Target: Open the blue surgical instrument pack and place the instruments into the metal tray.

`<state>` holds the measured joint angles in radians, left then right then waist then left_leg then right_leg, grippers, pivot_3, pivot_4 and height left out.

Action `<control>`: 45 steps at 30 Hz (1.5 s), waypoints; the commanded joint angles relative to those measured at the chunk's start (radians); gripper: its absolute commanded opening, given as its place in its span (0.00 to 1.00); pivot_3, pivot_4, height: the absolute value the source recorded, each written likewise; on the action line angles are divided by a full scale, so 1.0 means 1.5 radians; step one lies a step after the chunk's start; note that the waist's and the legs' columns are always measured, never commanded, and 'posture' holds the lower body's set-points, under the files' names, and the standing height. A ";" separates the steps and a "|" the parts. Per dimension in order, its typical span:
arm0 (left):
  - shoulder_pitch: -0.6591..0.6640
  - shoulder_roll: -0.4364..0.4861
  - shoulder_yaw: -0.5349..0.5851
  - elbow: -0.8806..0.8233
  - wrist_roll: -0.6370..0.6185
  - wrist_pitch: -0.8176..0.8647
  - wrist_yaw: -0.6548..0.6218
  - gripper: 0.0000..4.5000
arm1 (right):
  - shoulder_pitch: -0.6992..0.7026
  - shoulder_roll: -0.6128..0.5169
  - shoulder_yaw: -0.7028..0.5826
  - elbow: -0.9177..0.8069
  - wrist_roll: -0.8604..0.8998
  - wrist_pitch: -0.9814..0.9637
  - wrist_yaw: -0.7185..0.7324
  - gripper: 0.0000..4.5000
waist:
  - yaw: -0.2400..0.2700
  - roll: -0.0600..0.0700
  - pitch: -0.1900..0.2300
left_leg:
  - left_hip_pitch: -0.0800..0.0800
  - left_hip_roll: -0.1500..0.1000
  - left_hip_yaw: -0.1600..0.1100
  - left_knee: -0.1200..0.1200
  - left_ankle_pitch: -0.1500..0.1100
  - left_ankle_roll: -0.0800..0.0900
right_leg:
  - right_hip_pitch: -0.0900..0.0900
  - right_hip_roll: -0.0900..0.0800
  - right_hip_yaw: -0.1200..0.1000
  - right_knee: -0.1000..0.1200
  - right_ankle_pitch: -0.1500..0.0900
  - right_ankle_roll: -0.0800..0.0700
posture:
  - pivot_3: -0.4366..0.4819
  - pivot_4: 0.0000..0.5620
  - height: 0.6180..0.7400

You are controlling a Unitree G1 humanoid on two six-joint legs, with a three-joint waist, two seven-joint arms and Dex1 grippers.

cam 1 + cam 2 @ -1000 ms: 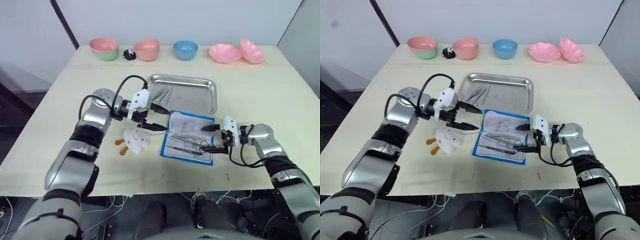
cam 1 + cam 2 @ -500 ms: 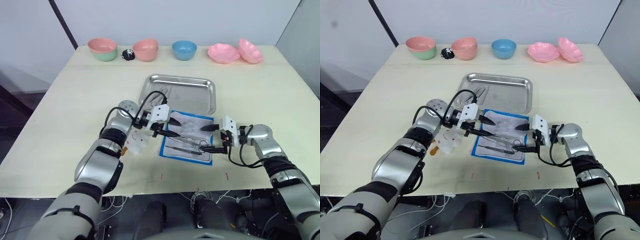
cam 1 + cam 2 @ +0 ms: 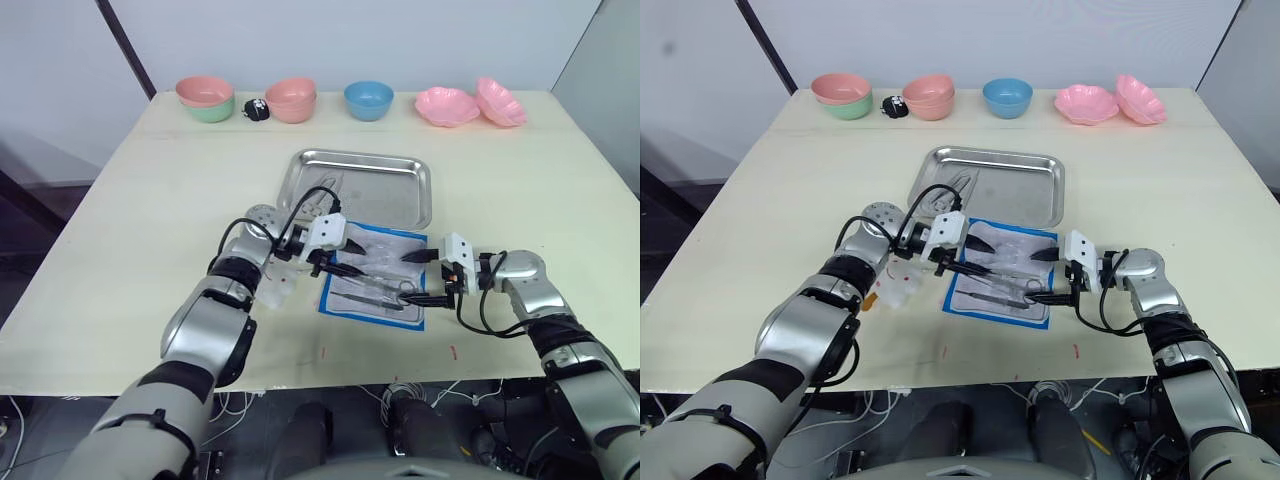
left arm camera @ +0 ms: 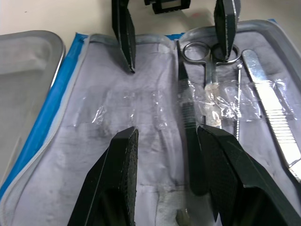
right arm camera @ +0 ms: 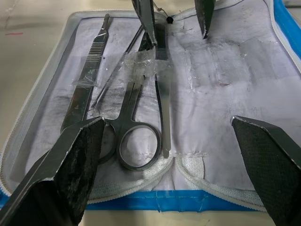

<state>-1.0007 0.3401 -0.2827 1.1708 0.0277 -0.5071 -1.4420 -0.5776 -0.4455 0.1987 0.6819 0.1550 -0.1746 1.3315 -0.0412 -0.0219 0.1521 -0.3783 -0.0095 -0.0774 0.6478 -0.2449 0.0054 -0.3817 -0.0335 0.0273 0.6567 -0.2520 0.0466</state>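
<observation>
Blue pack (image 3: 375, 275) unzipped, wrist views — instruments (image 5: 134, 101) inside

Robot lab, test table (image 3: 120, 200), toy bowls (image 3: 370, 98)

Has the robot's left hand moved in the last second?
Yes. The left gripper has swung from beside the metal tray toward the robot's right, and is now over the open blue surgical instrument pack, fingers open.

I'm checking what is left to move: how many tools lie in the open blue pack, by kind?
Ring-handled scissors: 1
Tweezers: 1
Flat ribbed handle: 1
Thin probe: 1
Total: 4, all on the inner face of the blue surgical instrument pack.
</observation>
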 commanded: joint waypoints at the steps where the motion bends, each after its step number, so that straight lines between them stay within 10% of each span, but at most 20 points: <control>1: -0.004 -0.003 0.020 0.000 -0.002 -0.002 -0.011 0.48 | 0.048 -0.004 0.048 0.048 -0.064 0.025 -0.007 1.00 | 0.000 0.000 0.000 | 0.000 0.000 0.000 0.000 0.000 0.000 | 0.000 0.000 0.000 0.000 0.000 0.000 | 0.48 0.27 1.00; 12: -0.001 -0.010 0.013 0.022 0.034 0.015 0.011 0.48 | 0.052 -0.005 0.049 0.043 -0.064 0.024 -0.009 1.00 | 0.000 0.000 0.000 | 0.000 0.000 0.000 0.000 0.000 0.000 | 0.000 0.000 0.000 0.000 0.000 0.000 | 0.48 0.27 1.00; 19: 0.013 -0.015 0.009 0.018 0.040 0.027 -0.027 0.01 | 0.054 -0.005 0.049 0.039 -0.063 0.026 -0.009 1.00 | 0.000 0.000 0.000 | 0.000 0.000 0.000 0.000 0.000 0.000 | 0.001 0.000 0.000 0.000 0.000 0.000 | 0.48 0.27 1.00; 45: -0.108 0.023 -0.037 -0.070 0.090 0.127 -0.114 0.01 | 0.052 0.005 0.054 0.041 -0.063 0.033 -0.006 1.00 | -0.001 0.000 0.000 | 0.000 0.000 0.000 0.000 0.000 0.000 | 0.001 0.000 -0.001 0.000 0.000 0.000 | 0.48 0.27 1.00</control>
<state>-1.1242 0.3652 -0.3362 1.1092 0.1742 -0.3318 -1.5667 -0.5712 -0.4437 0.1988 0.6689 0.1557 -0.1640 1.3259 -0.0433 -0.0224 0.1523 -0.3783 -0.0093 -0.0772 0.6479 -0.2449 0.0054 -0.3808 -0.0330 0.0255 0.6569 -0.2524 0.0471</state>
